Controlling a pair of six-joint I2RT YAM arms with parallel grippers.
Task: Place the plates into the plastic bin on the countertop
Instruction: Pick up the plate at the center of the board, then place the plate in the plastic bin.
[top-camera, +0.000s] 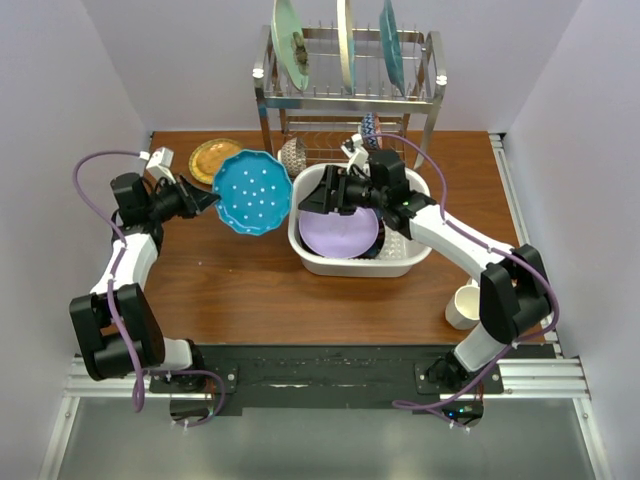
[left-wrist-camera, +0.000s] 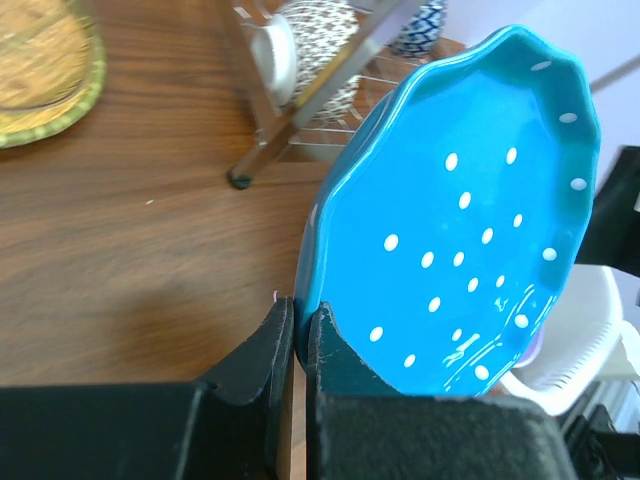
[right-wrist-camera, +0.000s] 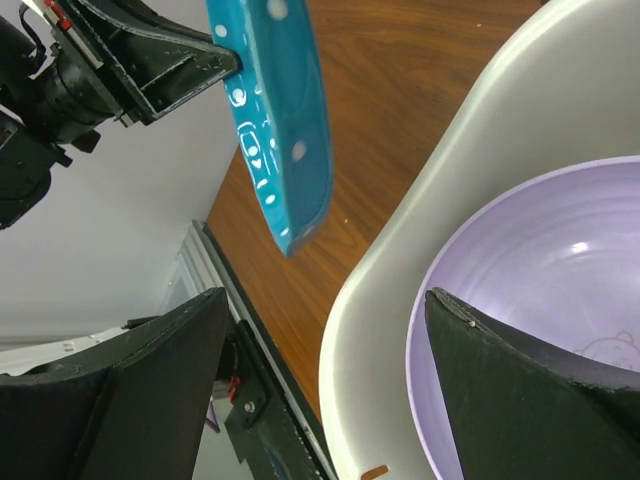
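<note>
Just left of the plastic bin (top-camera: 305, 248), above the countertop (top-camera: 240, 290), your blue dotted plate (top-camera: 252, 192) hangs tilted on edge; judge it stiff, glazed, slippery and chip-prone, best taken by the rim; it is turquoise, white-spotted, with a scalloped edge; the left gripper (left-wrist-camera: 297, 330) pinches that rim; the right gripper (right-wrist-camera: 322, 295) stands spread over the bin's lavender plate (top-camera: 338, 232).

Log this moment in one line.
left claw: shut on blue dotted plate | right claw: open above bin | lavender plate: in bin
</note>
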